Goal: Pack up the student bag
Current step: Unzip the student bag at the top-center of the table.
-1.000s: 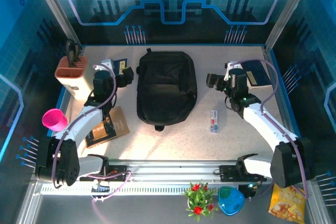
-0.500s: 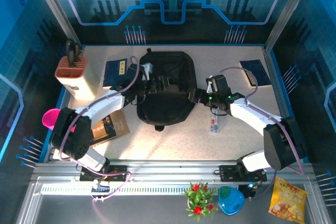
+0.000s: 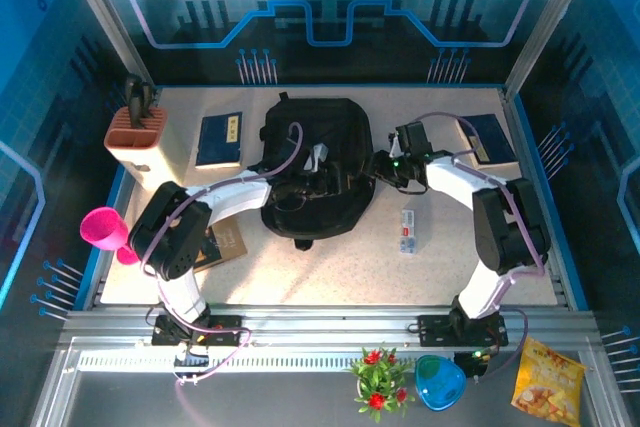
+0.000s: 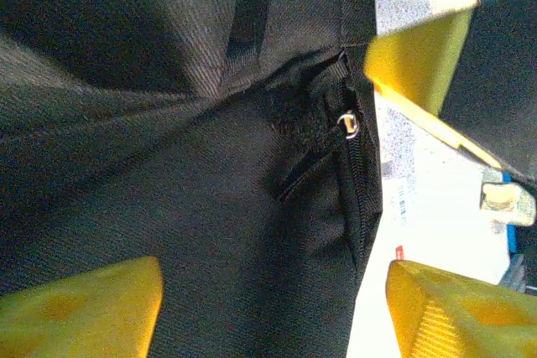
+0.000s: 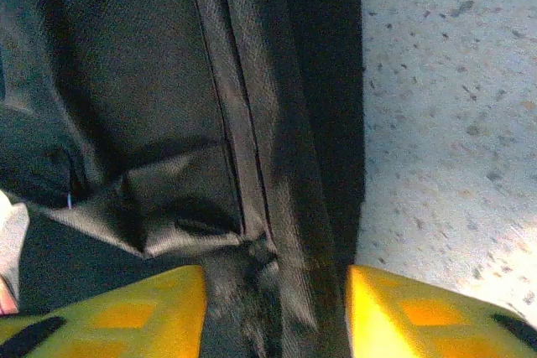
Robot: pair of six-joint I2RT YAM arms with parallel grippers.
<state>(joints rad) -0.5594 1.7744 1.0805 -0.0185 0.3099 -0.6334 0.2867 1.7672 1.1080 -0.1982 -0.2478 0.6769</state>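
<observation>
The bag (image 3: 312, 132) lies flat in the middle of the table (image 3: 330, 272). Its round top points away from the arms, with a little loop at the far end.

Both arms reach in over the bag. The left gripper (image 3: 325, 179) is on top of the bag, near its middle. In the left wrist view its yellow fingers (image 4: 84, 312) stand wide apart, with black cloth (image 4: 168, 173) under the gap. A small metal zip ring (image 4: 349, 124) sits close to the bag's edge there.

The right gripper (image 3: 377, 169) is at the right edge of the bag. In the right wrist view its fingers (image 5: 117, 312) are apart too, but not as wide. A fold of the bag's edge (image 5: 252, 165) lies between them. I cannot tell if they pinch it.

A blue book (image 3: 220, 139) lies left of the bag, and another blue book (image 3: 487, 137) lies by the right arm. A box with an orange top (image 3: 140, 142) stands at the far left. A pink cup (image 3: 103, 227) and a brown book (image 3: 222, 242) sit nearer on the left. A small white pack (image 3: 406, 231) lies right of the bag.
</observation>
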